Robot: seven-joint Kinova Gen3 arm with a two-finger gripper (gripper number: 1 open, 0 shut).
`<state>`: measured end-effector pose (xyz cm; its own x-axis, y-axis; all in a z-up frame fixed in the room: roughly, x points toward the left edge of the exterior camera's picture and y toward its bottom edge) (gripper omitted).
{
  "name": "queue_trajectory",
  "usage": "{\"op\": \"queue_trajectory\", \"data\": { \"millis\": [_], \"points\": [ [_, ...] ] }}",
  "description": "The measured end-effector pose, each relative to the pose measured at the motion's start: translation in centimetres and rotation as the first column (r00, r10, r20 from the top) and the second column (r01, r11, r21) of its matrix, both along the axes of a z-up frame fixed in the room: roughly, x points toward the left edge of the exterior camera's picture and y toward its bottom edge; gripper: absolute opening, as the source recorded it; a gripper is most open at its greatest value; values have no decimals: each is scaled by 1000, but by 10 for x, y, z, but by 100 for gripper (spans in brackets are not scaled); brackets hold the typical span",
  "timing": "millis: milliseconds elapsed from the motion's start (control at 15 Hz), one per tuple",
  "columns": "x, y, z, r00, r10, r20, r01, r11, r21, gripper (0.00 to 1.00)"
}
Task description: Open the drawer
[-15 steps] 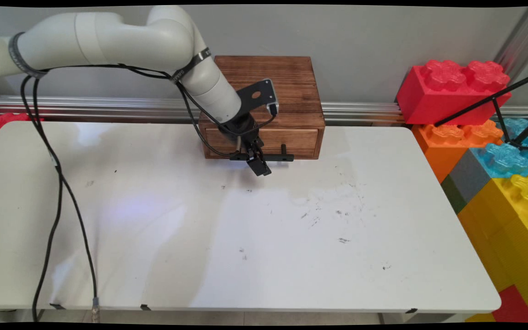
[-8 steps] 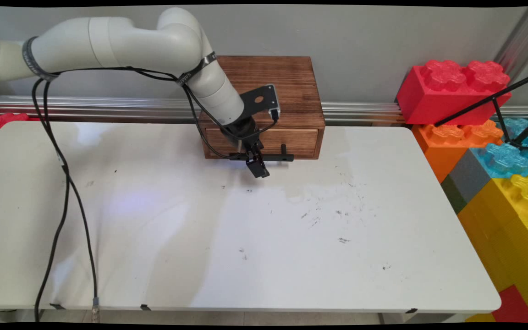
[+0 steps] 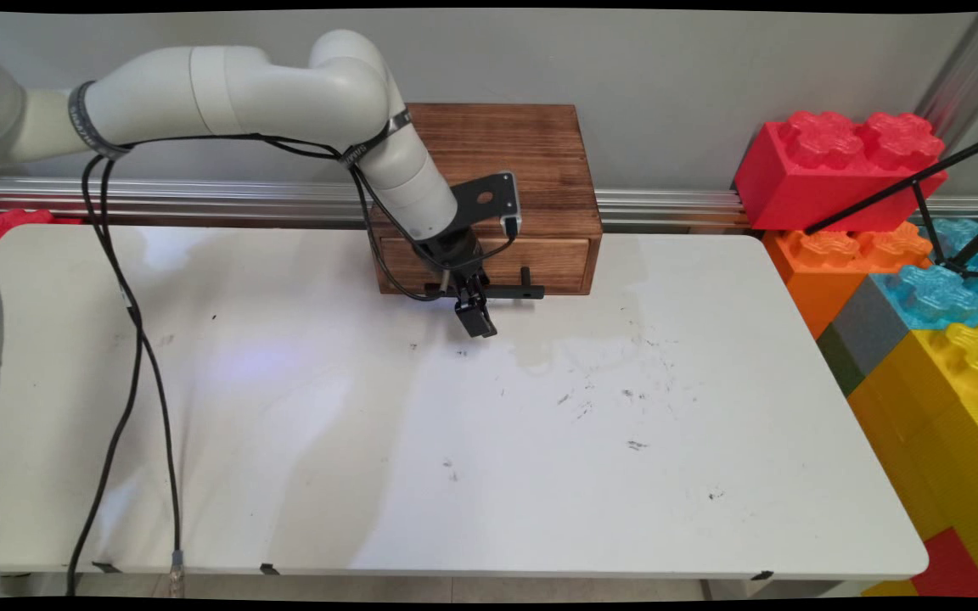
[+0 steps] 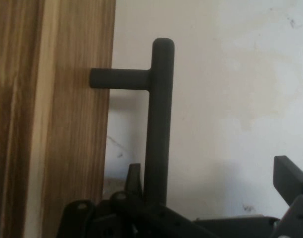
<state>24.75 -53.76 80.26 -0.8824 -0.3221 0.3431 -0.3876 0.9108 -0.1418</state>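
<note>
Gripper: the black two-finger gripper (image 3: 474,316) is at the front of the dark brown wooden drawer box (image 3: 513,153), low over the white table (image 3: 455,441).
Jaw state: spread; in the hand view one finger (image 4: 133,179) rises on the box side of the bar and the other finger (image 4: 289,177) stands well apart on the far side.
Handle position: the black metal bar handle (image 4: 159,124) runs between the jaws, close against the box-side finger, with a wide gap to the other. No pinch is visible.
Handle mounting: a short black post (image 4: 119,78) joins the bar to the lighter wooden drawer front (image 3: 540,259).
Handle axis: in the main view the bar (image 3: 513,292) lies horizontal, parallel to the drawer front and standing off it toward the table's near side; in the hand view its long axis runs up the picture.
Drawer box location: at the table's far edge, centre, against the wall rail.
Surroundings: large red, orange, blue and yellow toy bricks (image 3: 845,165) are stacked beside the table's right end.
Cables: black cables (image 3: 128,339) hang from the arm at left.
</note>
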Motion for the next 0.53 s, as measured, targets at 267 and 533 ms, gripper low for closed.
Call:
{"op": "queue_trajectory", "data": {
  "millis": [267, 533],
  "points": [
    [-1, -4, -9, 999, -39, 14, 39, 999, 4, 100],
    [-3, -6, -17, 997, -78, 24, 78, 997, 4, 100]
  ]
}}
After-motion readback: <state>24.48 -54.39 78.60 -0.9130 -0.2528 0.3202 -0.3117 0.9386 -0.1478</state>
